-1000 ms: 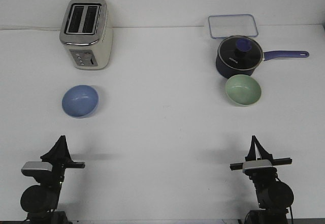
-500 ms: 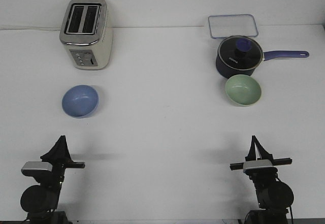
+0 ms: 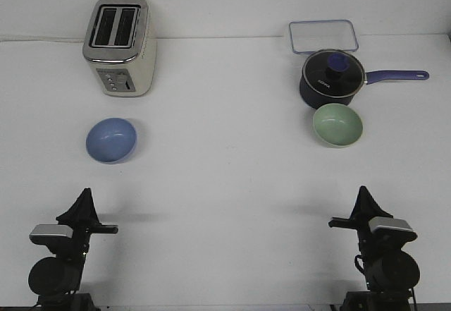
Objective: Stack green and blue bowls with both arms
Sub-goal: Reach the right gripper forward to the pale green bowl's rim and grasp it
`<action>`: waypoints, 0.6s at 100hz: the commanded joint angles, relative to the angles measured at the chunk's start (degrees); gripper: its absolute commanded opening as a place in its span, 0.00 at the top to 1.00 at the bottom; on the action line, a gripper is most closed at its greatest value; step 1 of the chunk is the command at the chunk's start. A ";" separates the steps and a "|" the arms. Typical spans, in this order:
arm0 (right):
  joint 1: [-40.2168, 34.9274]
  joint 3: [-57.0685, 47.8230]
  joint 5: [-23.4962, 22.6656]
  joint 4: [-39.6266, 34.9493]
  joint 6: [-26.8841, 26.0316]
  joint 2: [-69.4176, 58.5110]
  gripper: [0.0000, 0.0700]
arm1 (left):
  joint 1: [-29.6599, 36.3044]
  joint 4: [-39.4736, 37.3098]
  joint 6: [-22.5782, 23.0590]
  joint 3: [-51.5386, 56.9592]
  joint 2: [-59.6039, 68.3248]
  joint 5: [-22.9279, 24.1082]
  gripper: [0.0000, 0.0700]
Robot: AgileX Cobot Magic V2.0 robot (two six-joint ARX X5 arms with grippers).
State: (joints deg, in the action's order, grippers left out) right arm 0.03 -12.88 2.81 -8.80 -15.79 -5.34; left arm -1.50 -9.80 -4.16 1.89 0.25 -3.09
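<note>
The light blue bowl (image 3: 111, 139) sits upright and empty on the white table, left of centre, in front of the toaster. The pale green bowl (image 3: 337, 125) sits upright and empty on the right, just in front of the navy saucepan, close to it or touching it. My left gripper (image 3: 84, 197) is low at the near left edge, well short of the blue bowl, its fingers together in a point and holding nothing. My right gripper (image 3: 365, 194) is low at the near right edge, well short of the green bowl, its fingers also together and empty.
A cream toaster (image 3: 120, 45) stands at the back left. A dark navy saucepan (image 3: 331, 78) with a glass lid stands at the back right, its handle pointing right. A clear rectangular container (image 3: 323, 36) lies behind it. The white table (image 3: 225, 177) spreads between the two bowls.
My right arm has swung a little to the right and its wrist has turned. The left arm and both bowls have not moved.
</note>
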 commanded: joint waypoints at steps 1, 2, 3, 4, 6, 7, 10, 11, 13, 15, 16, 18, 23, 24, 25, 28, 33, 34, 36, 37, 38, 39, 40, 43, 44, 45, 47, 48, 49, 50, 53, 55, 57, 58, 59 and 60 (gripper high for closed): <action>0.00 -6.03 0.90 -2.51 -1.90 -4.00 1.00 | 0.00 -0.57 -0.39 -1.07 -0.07 0.09 0.98; 0.00 -7.04 1.09 -3.15 -1.92 -4.85 1.00 | 0.00 -0.57 -0.39 -1.07 -0.07 0.09 0.98; 0.00 -8.55 1.49 -4.13 -1.97 -6.21 1.00 | 0.00 -0.57 -0.39 -1.07 -0.07 0.09 0.98; 0.00 -9.11 1.64 -4.50 -1.99 -6.71 1.00 | 0.02 -0.59 -0.39 -1.07 -0.07 0.09 0.98; 0.00 -11.17 1.92 -5.90 -1.95 -8.61 1.00 | 0.00 -0.59 -0.39 -1.07 -0.07 0.09 0.98; 0.00 -12.22 1.97 -6.60 -1.90 -9.60 1.00 | 0.02 -0.59 -0.39 -1.07 -0.07 0.09 0.98; 0.02 -15.37 1.88 -8.83 -1.68 -12.68 1.00 | 0.00 -0.57 -0.39 -1.07 -0.07 0.09 0.98; 0.04 -16.52 1.77 -9.68 -1.57 -13.81 1.00 | 0.02 -0.57 -0.39 -1.07 -0.07 0.09 0.98; 0.04 -18.64 1.70 -11.17 -1.25 -15.91 1.00 | 0.00 -0.57 -0.39 -1.07 -0.07 0.09 0.98; 0.04 -20.76 1.66 -12.72 -0.81 -18.08 0.96 | 0.02 -0.57 -0.39 -1.07 -0.07 0.09 0.98; 0.04 -21.79 1.68 -13.44 -0.63 -19.12 0.94 | 0.00 -0.57 -0.39 -1.07 -0.07 0.09 0.98; 0.04 -23.82 1.70 -14.93 -0.20 -21.24 0.87 | 0.00 -0.57 -0.39 -1.07 -0.07 0.09 0.98; 0.04 -29.40 1.73 -18.91 1.22 -26.99 0.54 | 0.02 -0.59 -0.39 -1.07 -0.07 0.09 0.98; 0.04 -30.29 1.77 -19.58 1.40 -27.96 0.47 | 0.02 -0.59 -0.39 -1.07 -0.07 0.09 0.98; 0.04 -31.21 1.81 -20.22 1.64 -28.92 0.40 | 0.02 -0.59 -0.39 -1.07 -0.07 0.09 0.98; 0.04 -33.48 1.90 -21.84 2.27 -31.41 0.23 | 0.00 -0.57 -0.39 -1.07 -0.07 0.09 0.98; 0.04 -37.59 1.99 -24.37 2.80 -36.15 0.10 | 0.00 -0.57 -0.39 -1.07 -0.07 0.09 0.98; 0.04 -38.38 1.99 -24.83 2.80 -37.09 0.10 | 0.00 -0.59 -0.39 -1.07 -0.07 0.09 0.98; 0.04 -39.82 1.95 -25.55 2.82 -38.86 0.10 | 0.02 -0.59 -0.39 -1.07 -0.07 0.09 0.98; 0.04 -40.52 1.95 -25.92 2.86 -39.71 0.10 | 0.00 -0.57 -0.39 -1.07 -0.07 0.09 0.98; 0.07 -41.53 1.92 -26.40 2.97 -40.96 0.11 | 0.02 -0.59 -0.39 -1.07 -0.07 0.09 0.98; 0.07 -41.92 1.92 -26.56 3.02 -41.44 0.11 | 0.02 -0.59 -0.39 -1.07 -0.07 0.09 0.98; 0.07 -42.53 1.92 -26.86 3.08 -42.23 0.11 | 0.02 -0.57 -0.39 -1.07 -0.07 0.09 0.98; 0.17 -44.50 1.92 -27.67 3.21 -44.72 0.11 | 0.00 -0.59 -0.39 -1.07 -0.07 0.09 0.98; 0.24 -45.13 1.92 -27.91 3.21 -45.59 0.11 | 0.02 -0.57 -0.39 -1.07 -0.07 0.09 0.98; 0.39 -46.01 1.92 -28.24 3.21 -46.80 0.11 | 0.00 -0.57 -0.39 -1.07 -0.07 0.09 0.98; 0.57 -46.93 1.86 -28.59 3.21 -48.13 0.11 | 0.00 -0.59 -0.39 -1.07 -0.07 0.09 0.98; 0.74 -47.54 1.79 -28.76 3.23 -49.05 0.11 | 0.00 -0.57 -0.39 -1.07 -0.07 0.09 0.98; 0.96 -48.28 1.70 -28.98 3.28 -50.16 0.11 | 0.02 -0.57 -0.39 -1.07 -0.07 0.09 0.98; 1.05 -48.57 1.66 -29.05 3.28 -50.62 0.11 | 0.00 -0.57 -0.39 -1.07 -0.07 0.09 0.98; 1.75 -50.42 1.46 -29.59 3.56 -53.64 0.11 | 0.00 -0.59 -0.39 -1.07 -0.07 0.09 0.98; 2.14 -51.41 1.40 -29.88 3.80 -55.32 0.11 | 0.02 -0.59 -0.39 -1.07 -0.07 0.09 0.98; 2.43 -52.13 1.33 -30.05 3.98 -56.63 0.11 | 0.00 -0.57 -0.39 -1.07 -0.07 0.09 0.98; 2.64 -52.57 1.27 -30.18 4.09 -57.46 0.11 | 0.00 -0.57 -0.39 -1.07 -0.07 0.09 0.98; 2.86 -53.05 1.22 -30.27 4.17 -58.36 0.11 | 0.00 -0.57 -0.39 -1.07 -0.07 0.09 0.98; 3.17 -53.68 1.16 -30.42 4.31 -59.60 0.11 | 0.02 -0.57 -0.39 -1.07 -0.07 0.09 0.98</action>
State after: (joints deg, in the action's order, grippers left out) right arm 2.13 -63.66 4.10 -38.89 -12.86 -59.81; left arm -1.50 -9.78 -4.16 1.89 0.25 -3.11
